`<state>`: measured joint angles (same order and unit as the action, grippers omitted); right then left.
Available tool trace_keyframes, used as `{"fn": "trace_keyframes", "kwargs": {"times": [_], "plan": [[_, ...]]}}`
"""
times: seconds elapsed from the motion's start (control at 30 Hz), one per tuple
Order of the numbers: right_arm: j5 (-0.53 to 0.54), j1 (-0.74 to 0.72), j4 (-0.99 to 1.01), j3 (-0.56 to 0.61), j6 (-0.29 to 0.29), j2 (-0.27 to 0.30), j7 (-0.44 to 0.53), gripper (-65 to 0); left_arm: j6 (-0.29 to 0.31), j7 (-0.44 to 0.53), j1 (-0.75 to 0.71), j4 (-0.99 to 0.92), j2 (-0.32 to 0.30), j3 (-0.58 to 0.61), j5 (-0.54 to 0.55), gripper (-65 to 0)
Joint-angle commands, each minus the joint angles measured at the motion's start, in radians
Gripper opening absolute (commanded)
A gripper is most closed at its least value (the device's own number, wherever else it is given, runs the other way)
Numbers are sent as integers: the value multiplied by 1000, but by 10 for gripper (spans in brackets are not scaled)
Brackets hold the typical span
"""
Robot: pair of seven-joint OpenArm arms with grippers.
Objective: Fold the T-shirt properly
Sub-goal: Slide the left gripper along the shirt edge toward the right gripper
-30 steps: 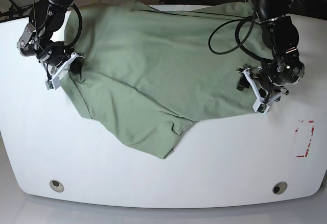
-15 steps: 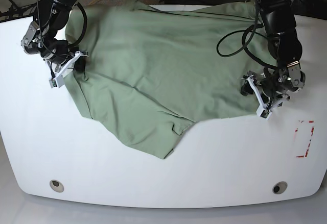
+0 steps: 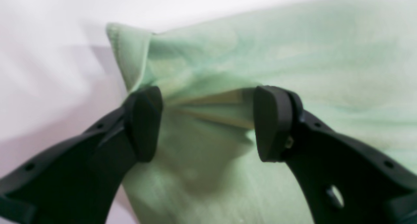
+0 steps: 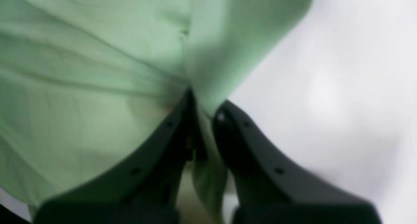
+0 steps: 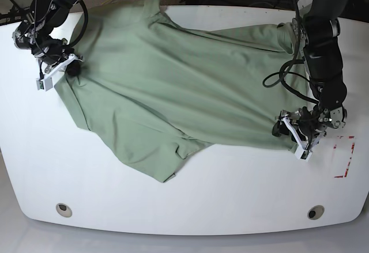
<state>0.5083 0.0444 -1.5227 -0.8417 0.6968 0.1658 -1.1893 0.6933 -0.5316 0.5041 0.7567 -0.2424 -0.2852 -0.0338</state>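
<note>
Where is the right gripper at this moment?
In the base view the right gripper sits at the far left of the table, its fingers shut on the left edge of the T-shirt.

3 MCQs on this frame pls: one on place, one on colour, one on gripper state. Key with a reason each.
1. Where does the T-shirt lie on the table?
A. Across the far half, between the two arms
B. Bunched at the near edge
C. Hanging wholly off the right side

2. What colour is the T-shirt?
A. Navy
B. Pale sage green
C. White

3. How do the grippers stand?
A. Both open, clear of cloth
B. Right gripper shut on the cloth, left gripper with its jaws apart around a fold
C. Left shut, right open

Key:
1 A: the base view shows the cloth spread over the far part, with bare white table in front.
2 B: all three views show it pale green.
3 B: the right wrist view shows the jaws pinching fabric; the left wrist view shows the pads apart with a fold of cloth between them.
</note>
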Motion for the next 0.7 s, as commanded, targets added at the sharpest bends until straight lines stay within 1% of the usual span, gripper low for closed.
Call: {"fn": "trace_keyframes", "kwargs": {"times": [0.0,0.03,0.1,0.13,0.17,0.2,0.27,0.3,0.33,0.4,0.43,0.5,0.57,0.67], "plan": [[11,-15,-16,-1,1,18,15,-650,-4,-18,26,1,-13,1,-19,-236],[11,-15,-16,-3,1,18,15,-650,2,-20,31,4,-13,1,-16,-236],[19,-15,-22,-1,1,18,13,-587,5,-20,31,33,-13,1,-15,-236],[19,-15,-25,-1,1,15,10,-525,5,-22,26,62,-13,1,-15,-237],[20,-15,-25,-1,1,13,9,-484,5,-28,24,83,-13,1,-15,-239],[34,-15,-25,-1,1,13,9,-415,5,-43,24,117,-13,1,-15,-239],[69,-11,-25,-1,1,13,9,-319,5,-72,23,163,-10,-1,-12,-239],[97,-10,-25,-1,1,13,9,-252,5,-88,21,195,-8,-1,-2,-239],[122,-10,-23,-1,1,13,9,-209,5,-100,14,217,-7,-1,15,-239],[151,-8,-23,-1,1,13,9,-151,5,-121,-3,255,-8,-1,62,-237],[168,-8,-23,-1,1,11,9,-127,5,-144,-15,286,-8,-1,110,-237],[186,-8,-23,-1,1,11,9,-127,5,-189,-31,332,-13,-1,174,-236],[203,-8,-23,0,1,11,-1,-127,5,-273,-57,409,-15,-1,255,-236],[212,-8,-23,0,1,13,-60,-127,5,-422,-123,561,-45,1,363,-236]]}}
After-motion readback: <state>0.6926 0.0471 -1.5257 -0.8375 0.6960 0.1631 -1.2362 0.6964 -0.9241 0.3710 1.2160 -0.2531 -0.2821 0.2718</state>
